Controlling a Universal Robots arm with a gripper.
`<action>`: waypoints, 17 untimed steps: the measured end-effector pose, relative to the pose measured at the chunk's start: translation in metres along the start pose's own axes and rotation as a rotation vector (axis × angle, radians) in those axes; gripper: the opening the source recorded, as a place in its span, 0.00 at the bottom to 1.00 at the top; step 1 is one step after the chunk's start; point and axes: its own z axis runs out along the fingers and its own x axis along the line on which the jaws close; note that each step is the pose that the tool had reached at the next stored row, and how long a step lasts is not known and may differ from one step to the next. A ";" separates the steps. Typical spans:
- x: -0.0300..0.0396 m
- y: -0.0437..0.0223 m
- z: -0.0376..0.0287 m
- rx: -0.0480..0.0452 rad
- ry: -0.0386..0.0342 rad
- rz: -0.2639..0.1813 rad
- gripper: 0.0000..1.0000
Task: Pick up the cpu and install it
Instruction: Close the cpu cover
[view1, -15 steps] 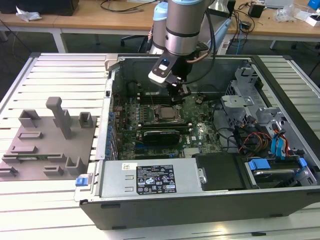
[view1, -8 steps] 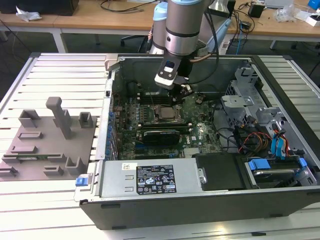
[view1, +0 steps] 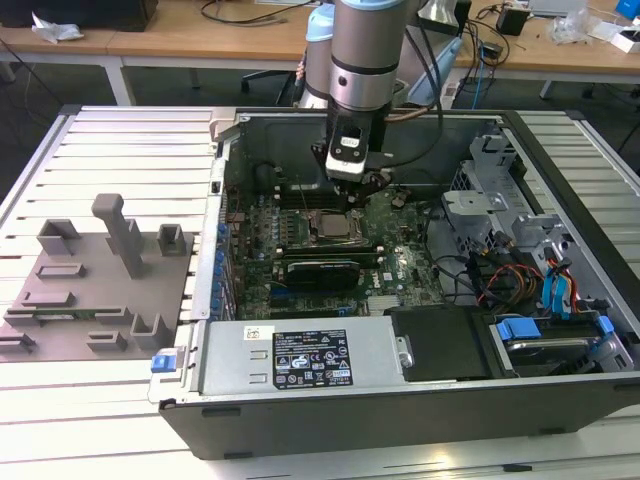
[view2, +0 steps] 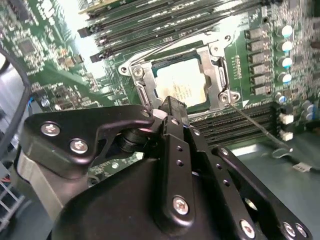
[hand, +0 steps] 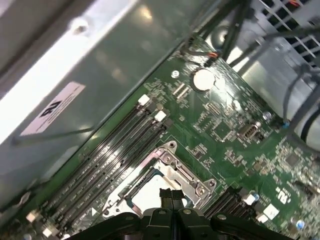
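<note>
In the exterior view, the arm reaches down into the open computer case (view1: 300, 400) on the slatted worktop (view1: 110, 150). Its fingers (view1: 356, 190) hang just above the socket frame (view1: 314, 236), where the cpu (view1: 335, 226) lies flat.

In the second wrist view, the fingers (view2: 172, 107) are pressed together, pinching nothing, their tip over one edge of the cpu (view2: 182, 82), which sits inside the socket frame (view2: 216, 67).

In the first wrist view, the closed fingers (hand: 168, 196) stand over the socket frame (hand: 186, 176). The pale cpu (hand: 149, 198) shows within it.
</note>
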 end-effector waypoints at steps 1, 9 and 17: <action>0.0000 0.0000 0.0000 -0.0007 -0.0005 -0.026 0.11; 0.0000 0.0000 0.0003 -0.0066 -0.0043 -0.211 0.11; 0.0001 0.0001 0.0025 -0.0134 -0.0086 -0.420 0.11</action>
